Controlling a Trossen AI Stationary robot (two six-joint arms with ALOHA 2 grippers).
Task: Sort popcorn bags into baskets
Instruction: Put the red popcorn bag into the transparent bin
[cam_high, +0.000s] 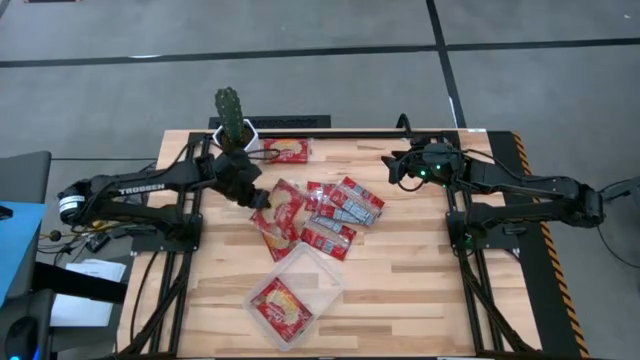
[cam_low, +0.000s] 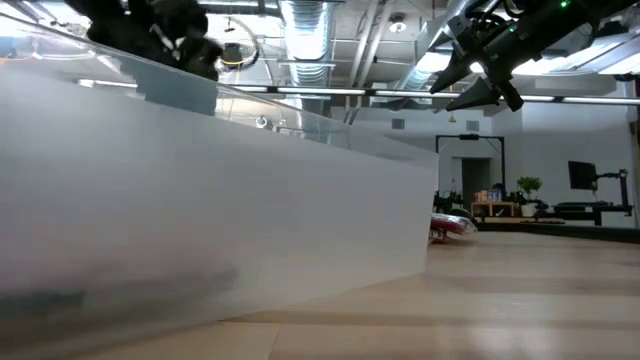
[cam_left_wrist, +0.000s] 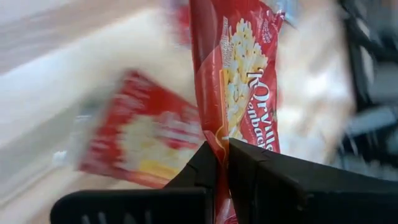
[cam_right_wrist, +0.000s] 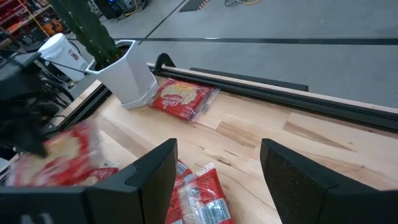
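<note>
Several red popcorn bags (cam_high: 335, 215) lie in a loose pile mid-table. One more bag (cam_high: 285, 150) lies flat at the far edge beside the cactus pot. Another bag (cam_high: 282, 305) lies in the clear tray (cam_high: 325, 268) near the near edge. My left gripper (cam_high: 262, 200) is at the pile's left side, shut on a bag (cam_high: 283, 212). My right gripper (cam_high: 395, 165) hovers open above the table, right of the pile, touching nothing; its fingers (cam_right_wrist: 214, 168) stand wide apart. My left gripper (cam_left_wrist: 222, 152) pinches one red bag between its two fingers at an edge (cam_left_wrist: 219, 134) near one end. The bag's picture face (cam_left_wrist: 239, 68) stretches away beyond the fingertips. In the right wrist view the bag (cam_right_wrist: 62, 155) hangs blurred below the left arm, off the wood.
The white pot with the cactus (cam_high: 235, 125) stands at the far edge, left of centre. A black rail (cam_right_wrist: 249, 79) runs along the far edge. The tray's clear wall (cam_low: 200, 200) fills the low view's left. Bare wood lies right of the pile and tray.
</note>
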